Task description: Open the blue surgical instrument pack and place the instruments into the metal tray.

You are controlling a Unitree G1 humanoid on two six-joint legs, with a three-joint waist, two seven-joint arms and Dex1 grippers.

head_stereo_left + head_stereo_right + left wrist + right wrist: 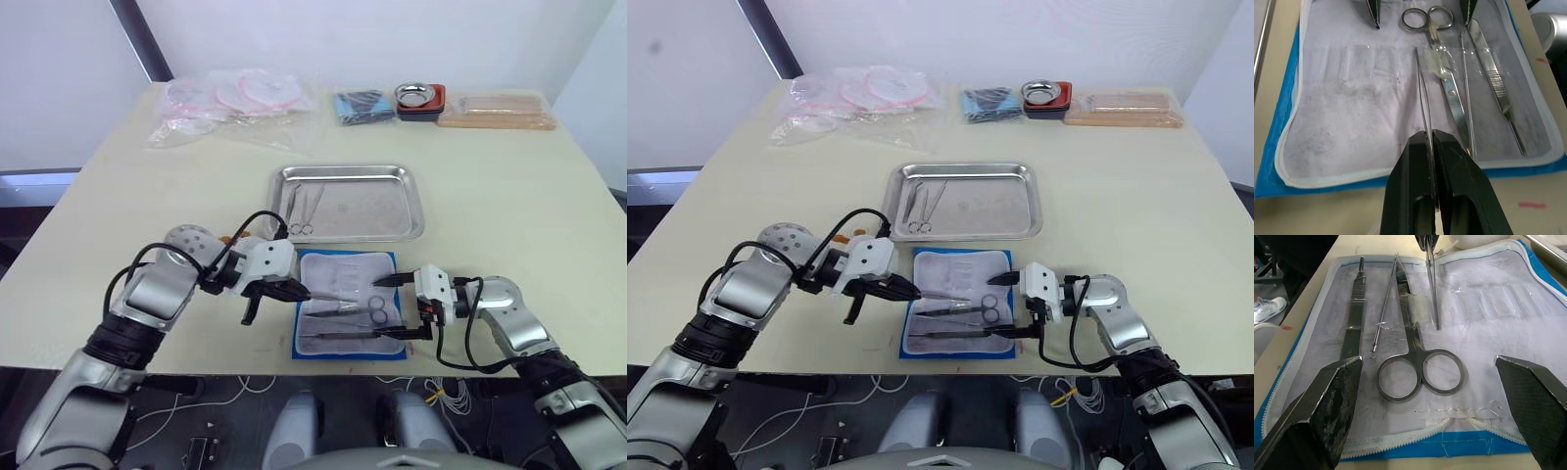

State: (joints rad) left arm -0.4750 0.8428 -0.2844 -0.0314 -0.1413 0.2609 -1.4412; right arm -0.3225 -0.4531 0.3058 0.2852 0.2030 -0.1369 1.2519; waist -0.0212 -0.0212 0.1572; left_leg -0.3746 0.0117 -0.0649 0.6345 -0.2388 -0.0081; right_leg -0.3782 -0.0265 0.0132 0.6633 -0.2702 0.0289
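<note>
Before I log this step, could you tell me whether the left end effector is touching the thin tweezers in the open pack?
Touching. In the left wrist view, the left end effector is shut on one end of the thin tweezers, which run out from between its fingers over the pack's lining.

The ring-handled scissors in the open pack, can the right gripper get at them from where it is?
Probably yes: the right gripper is open, and the scissors lie uncovered between its fingers, rings toward it.

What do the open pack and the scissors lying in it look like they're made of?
The blue surgical instrument pack looks like woven fabric: matte blue outside, pale grey-white lining, a zipper edge and clear, probably plastic, sleeves. The scissors look like polished steel, silver with bright reflections along the blades and rings.
</note>
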